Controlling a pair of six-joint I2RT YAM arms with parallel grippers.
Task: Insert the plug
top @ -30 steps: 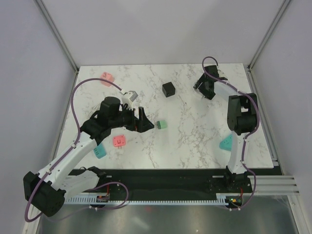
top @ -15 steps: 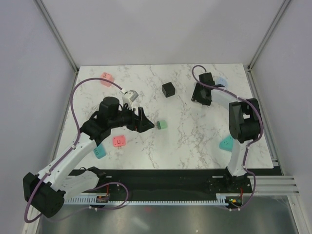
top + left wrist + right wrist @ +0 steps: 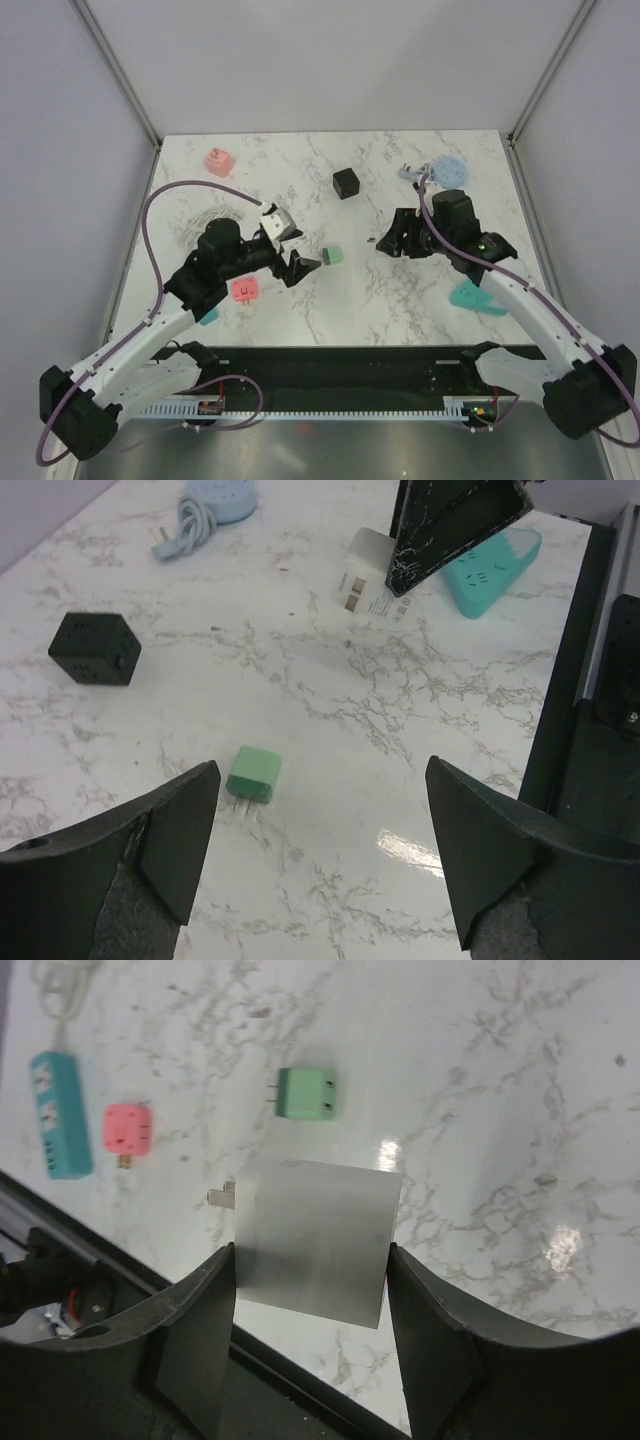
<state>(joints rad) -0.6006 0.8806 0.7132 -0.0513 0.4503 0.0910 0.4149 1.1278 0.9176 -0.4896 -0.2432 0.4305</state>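
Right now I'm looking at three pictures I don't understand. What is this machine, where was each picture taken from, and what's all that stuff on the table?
These are two robot arms bolted at the near edge of a marble table. The wide picture looks down from above and behind them. The other two come from a camera on each wrist, so the dark shapes at their bottom edges are that arm's own fingers.

The left gripper is open and empty, with a small green plug lying just ahead of it. The right gripper is shut on a white plug block.

Also on the table are a black cube socket, a pink cube, a pink socket block, a teal strip, a teal wedge-shaped socket and a round pale blue socket with its cable.
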